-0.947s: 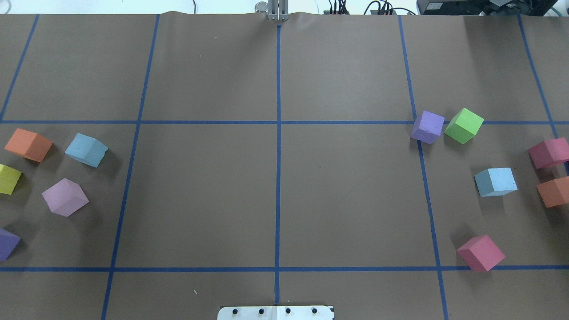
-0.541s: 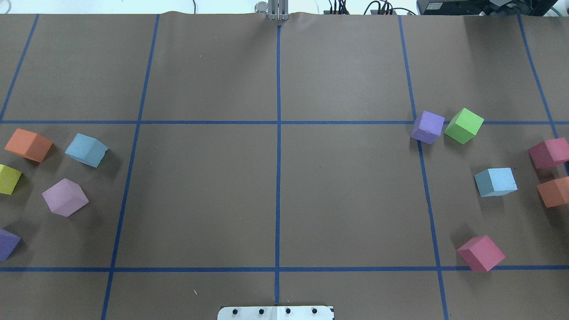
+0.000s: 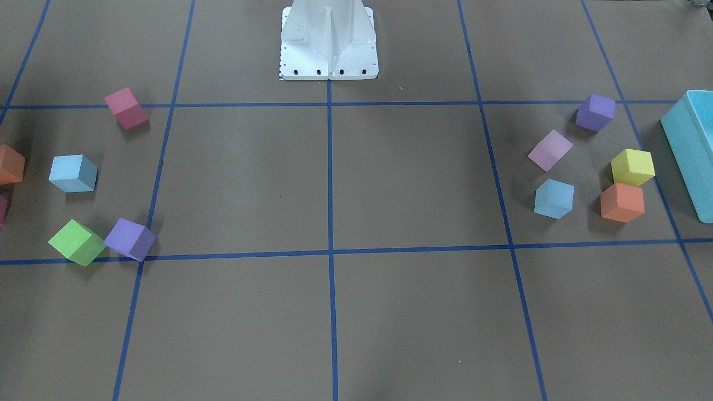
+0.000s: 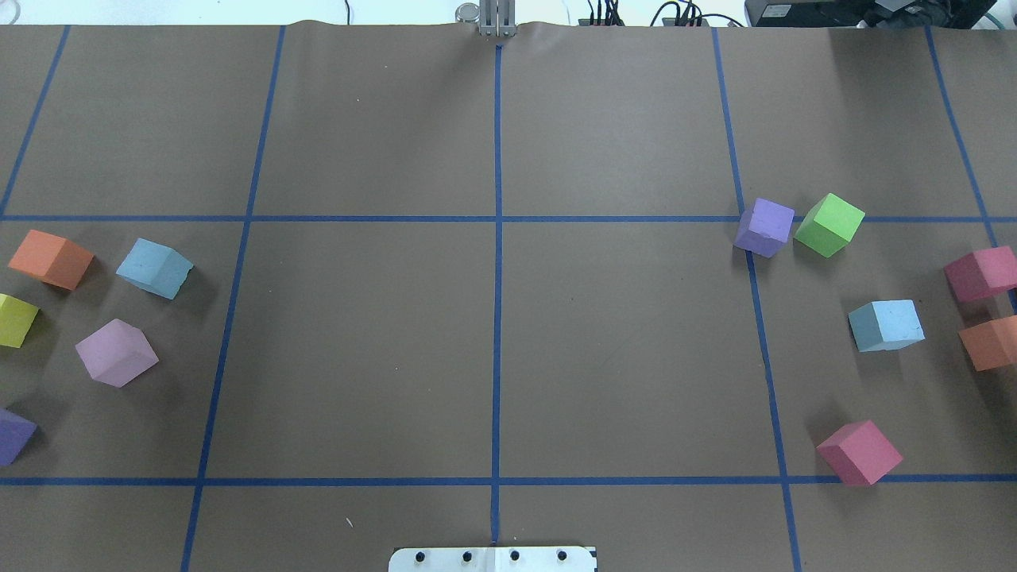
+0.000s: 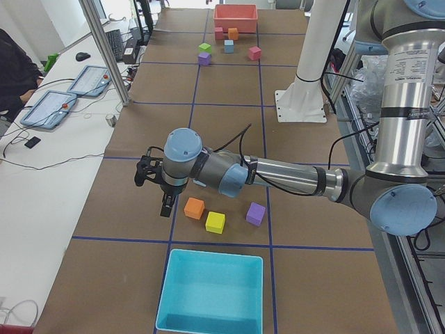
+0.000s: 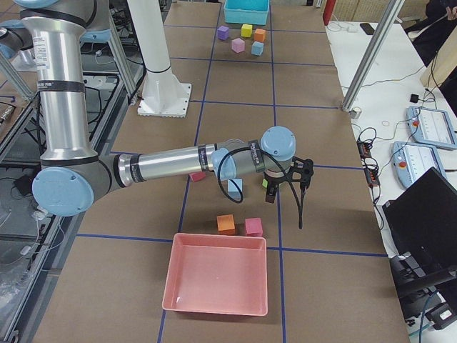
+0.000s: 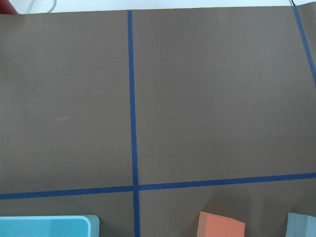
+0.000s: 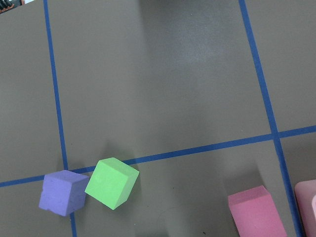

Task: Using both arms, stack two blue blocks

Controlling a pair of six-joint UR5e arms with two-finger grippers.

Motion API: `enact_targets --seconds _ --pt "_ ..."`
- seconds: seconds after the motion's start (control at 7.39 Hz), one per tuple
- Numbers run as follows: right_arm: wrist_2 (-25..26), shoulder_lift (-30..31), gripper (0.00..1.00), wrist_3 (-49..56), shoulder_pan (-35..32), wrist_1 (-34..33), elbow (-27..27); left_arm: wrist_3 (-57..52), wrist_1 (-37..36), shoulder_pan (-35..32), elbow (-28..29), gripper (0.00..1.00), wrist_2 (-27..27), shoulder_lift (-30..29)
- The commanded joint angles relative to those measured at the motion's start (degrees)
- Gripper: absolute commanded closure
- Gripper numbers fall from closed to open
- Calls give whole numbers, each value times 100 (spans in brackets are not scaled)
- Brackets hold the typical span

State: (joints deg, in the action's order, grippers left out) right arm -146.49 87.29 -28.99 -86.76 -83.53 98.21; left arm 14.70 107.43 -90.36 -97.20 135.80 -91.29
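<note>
Left blue block (image 4: 155, 268) is seen resting on the robot's left side of the worktop (image 4: 357, 357), just beside an orange cube (image 4: 52, 259) and near a pale pink cube (image 4: 117, 352). Right blue block (image 4: 886, 325) is found well apart from it, across the bare middle of the worktop, near a second orange cube (image 4: 989, 343) and a dark pink cube (image 4: 981, 272). Neither is stacked or lifted.

Both are judged to be matte foam, so very light, soft under pressure and not slippery. A gentle squeeze should be enough, while a hard one would probably dent the sides. Each is best taken across two opposite flat side faces, near mid-height and centred, never corner to corner. As the left one sits turned against the blue tape grid, the wrist would have to be rotated to match.

Left claw (image 5: 167, 209) is shown only in the left side view, hanging above the worktop close to its cluster of cubes. Right claw (image 6: 269, 196) appears only in the right side view, hanging close to the right blue block. Whether either is wide or narrow cannot be told — nothing is seen held.
</note>
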Motion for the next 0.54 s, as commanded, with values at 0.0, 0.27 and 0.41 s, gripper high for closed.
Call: enact_targets --seconds 0.0,0.27,0.41 --pt "-89 16 0 -316 107 -5 -48 -2 -3 1 -18 2 8 -3" --pt "-240 -10 0 -344 309 12 -65 -2 -3 1 -27 2 16 14" --pt "-179 94 0 -309 335 108 -48 -11 -3 1 -36 2 16 14"
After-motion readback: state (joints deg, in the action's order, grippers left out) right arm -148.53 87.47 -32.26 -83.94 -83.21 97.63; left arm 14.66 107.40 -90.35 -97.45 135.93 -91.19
